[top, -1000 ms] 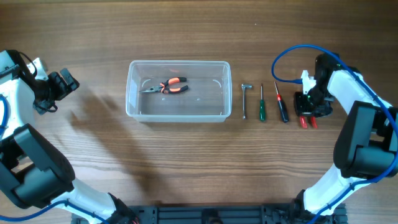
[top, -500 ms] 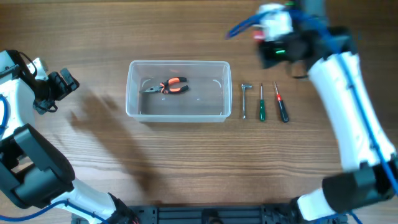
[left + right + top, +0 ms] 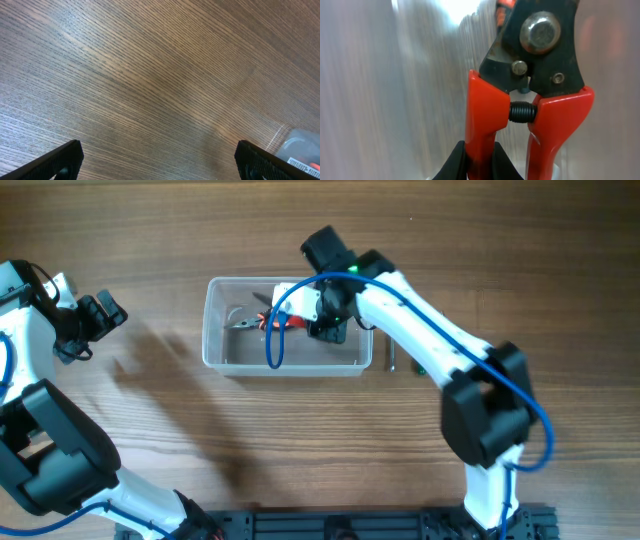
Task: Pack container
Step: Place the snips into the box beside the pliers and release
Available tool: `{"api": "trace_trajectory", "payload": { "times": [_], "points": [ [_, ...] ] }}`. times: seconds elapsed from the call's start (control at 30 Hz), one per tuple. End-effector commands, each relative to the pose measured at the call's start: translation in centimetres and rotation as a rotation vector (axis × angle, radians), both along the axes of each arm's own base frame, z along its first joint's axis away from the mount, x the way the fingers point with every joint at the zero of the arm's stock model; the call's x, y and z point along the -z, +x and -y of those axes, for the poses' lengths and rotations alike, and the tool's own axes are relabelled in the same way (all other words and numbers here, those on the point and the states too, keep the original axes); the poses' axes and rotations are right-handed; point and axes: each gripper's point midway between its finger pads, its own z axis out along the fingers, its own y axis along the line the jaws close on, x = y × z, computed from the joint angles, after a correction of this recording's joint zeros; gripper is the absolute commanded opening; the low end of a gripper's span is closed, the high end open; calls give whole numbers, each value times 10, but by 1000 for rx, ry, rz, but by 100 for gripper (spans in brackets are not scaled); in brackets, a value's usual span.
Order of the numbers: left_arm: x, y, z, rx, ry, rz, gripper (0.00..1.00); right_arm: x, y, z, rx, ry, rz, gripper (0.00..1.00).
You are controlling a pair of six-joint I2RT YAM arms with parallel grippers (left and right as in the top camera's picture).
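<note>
The clear container (image 3: 214, 330) sits on the wood table, with orange-handled pliers (image 3: 262, 321) inside at its left. My right gripper (image 3: 328, 325) hangs over the container's right half, shut on one handle of red-handled cutters (image 3: 535, 90), which fill the right wrist view with blurred container behind. My left gripper (image 3: 159, 162) is open and empty over bare wood, far left of the container (image 3: 300, 150), whose corner shows at the right edge.
To the right of the container a small wrench (image 3: 392, 362) and a green screwdriver lie partly hidden under my right arm. The arm's blue cable (image 3: 272, 330) loops over the container.
My right arm has swung from the table's right side, where the red cutters lay, up and left to over the container, carrying the cutters. The left arm has not moved.
</note>
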Motion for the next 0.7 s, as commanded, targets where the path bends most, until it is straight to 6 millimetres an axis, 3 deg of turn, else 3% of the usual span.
{"api": "trace_trajectory", "payload": {
  "times": [0.0, 0.17, 0.23, 0.4, 0.43, 0.5, 0.6, 0.67],
  "points": [
    [-5, 4, -4, -6, 8, 16, 100, 27, 9, 13, -18, -89, 14, 4],
    [-5, 4, -4, -6, 8, 16, 100, 36, 20, 23, 20, -103, 17, 5],
    [-5, 4, -4, -6, 8, 16, 100, 35, 28, 31, 55, -102, 23, 24],
    [-5, 4, -4, -6, 8, 16, 100, 34, 34, 40, 199, -88, -10, 48],
    [-5, 4, -4, -6, 8, 16, 100, 34, 34, 40, 228, -83, -17, 65],
    [-5, 4, -4, -6, 8, 16, 100, 28, 35, 39, 267, -70, -17, 64],
    [-5, 4, -4, -6, 8, 16, 100, -3, 46, 34, 343, -18, 26, 64],
    [-5, 4, -4, -6, 8, 16, 100, -55, 60, 32, 398, 51, 117, 66]
  ]
}}
